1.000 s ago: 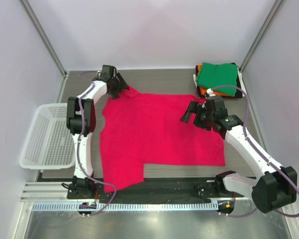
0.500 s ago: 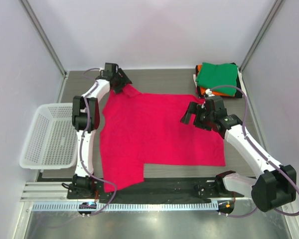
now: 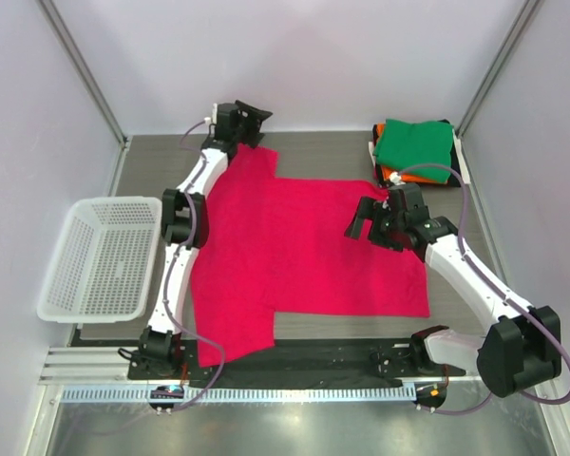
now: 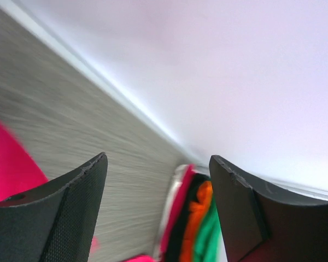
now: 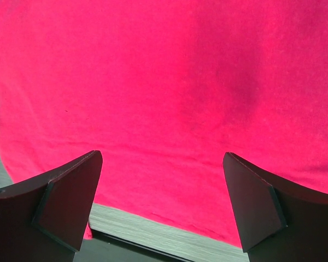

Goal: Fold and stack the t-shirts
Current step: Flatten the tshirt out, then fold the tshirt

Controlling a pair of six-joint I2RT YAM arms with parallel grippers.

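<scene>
A bright pink-red t-shirt [image 3: 304, 252] lies spread flat on the table, one sleeve [image 3: 252, 161] reaching toward the back. My left gripper [image 3: 258, 113] is open and empty, raised beyond that sleeve near the back wall. In the left wrist view [image 4: 157, 158] nothing is between its fingers, and the shirt's edge [image 4: 5, 164] shows at the left. My right gripper [image 3: 359, 217] is open and empty above the shirt's right part. In the right wrist view [image 5: 161, 154] the shirt [image 5: 169, 82] fills most of the frame. A stack of folded shirts [image 3: 413, 147], green on top, sits at the back right.
A white mesh basket [image 3: 100, 256] stands off the table's left edge. The stack also shows in the left wrist view [image 4: 194, 224], with orange, dark and pink layers under the green. A black strip [image 3: 342, 353] runs along the near edge by the arm bases.
My left gripper has left the shirt's far-left sleeve and moved up and to the right toward the back wall. The sleeve now lies flat. The right arm has barely moved.
</scene>
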